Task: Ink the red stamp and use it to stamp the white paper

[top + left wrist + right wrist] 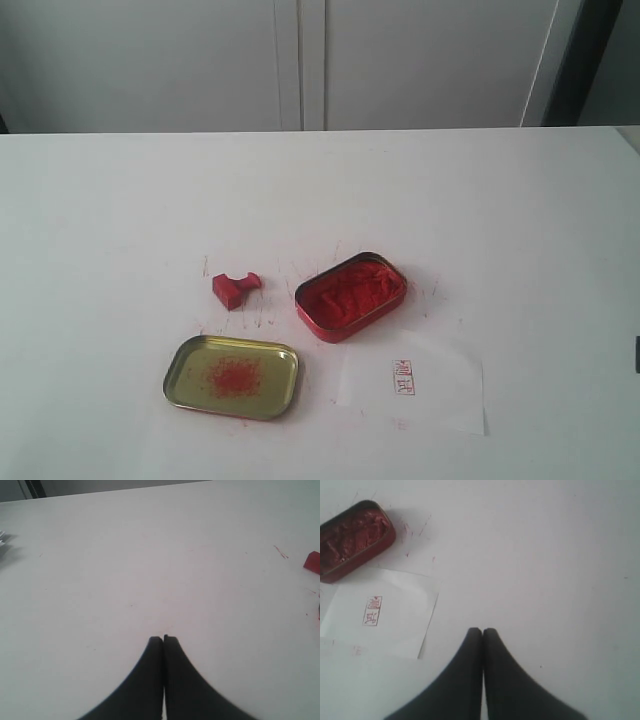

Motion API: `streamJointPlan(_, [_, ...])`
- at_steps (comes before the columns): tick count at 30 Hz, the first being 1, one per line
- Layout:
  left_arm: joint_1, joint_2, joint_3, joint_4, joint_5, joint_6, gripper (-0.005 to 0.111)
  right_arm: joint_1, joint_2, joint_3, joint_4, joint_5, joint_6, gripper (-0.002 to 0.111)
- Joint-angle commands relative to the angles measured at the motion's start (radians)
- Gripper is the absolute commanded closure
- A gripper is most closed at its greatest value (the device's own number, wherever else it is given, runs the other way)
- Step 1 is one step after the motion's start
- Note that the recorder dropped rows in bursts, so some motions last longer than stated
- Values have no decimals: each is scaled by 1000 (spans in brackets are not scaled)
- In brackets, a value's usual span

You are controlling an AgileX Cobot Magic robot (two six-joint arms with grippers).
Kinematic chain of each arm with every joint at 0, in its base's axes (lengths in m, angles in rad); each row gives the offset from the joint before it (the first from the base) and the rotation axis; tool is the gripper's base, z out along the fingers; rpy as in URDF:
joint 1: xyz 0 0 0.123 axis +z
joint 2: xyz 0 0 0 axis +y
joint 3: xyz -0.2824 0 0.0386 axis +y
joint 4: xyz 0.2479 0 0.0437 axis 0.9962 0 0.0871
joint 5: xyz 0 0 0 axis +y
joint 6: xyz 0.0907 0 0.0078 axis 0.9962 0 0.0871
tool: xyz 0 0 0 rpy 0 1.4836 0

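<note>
Your left end effector has its two fingers pressed together with nothing between them, over a bare stretch of the white surface; your right end effector is closed just as tightly and is also empty, with the paper just beside it; the stamp is held by neither; in the exterior view it lies tipped on its side near the middle of the surface, its round handle pointing toward the tin, which sits to its right, near but not touching; the tin is open and filled with rumpled red paste; the gold lid lies hollow side up nearer the camera than the stamp, apart from it, with a red smudge in its middle; the paper lies flat, nearer the camera than the tin and to its right, one corner just beside the tin; it carries a small red rectangular imprint left of its centre; thin red streaks mark the surface around the stamp and tin.
</note>
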Motion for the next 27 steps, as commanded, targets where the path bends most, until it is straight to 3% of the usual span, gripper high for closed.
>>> streamJointPlan(1, [-3,0,2,-6,-1,-4,107,-5,-8,25,-13,-58,-9,108])
streamJointPlan(9, [-3,0,2,-6,-1,-4,107,-5,-8,25,-13,43,-9,108])
streamJointPlan(27, [-3,0,2,-6,-1,-4,107,-5,-8,25,-9,43,-9,108])
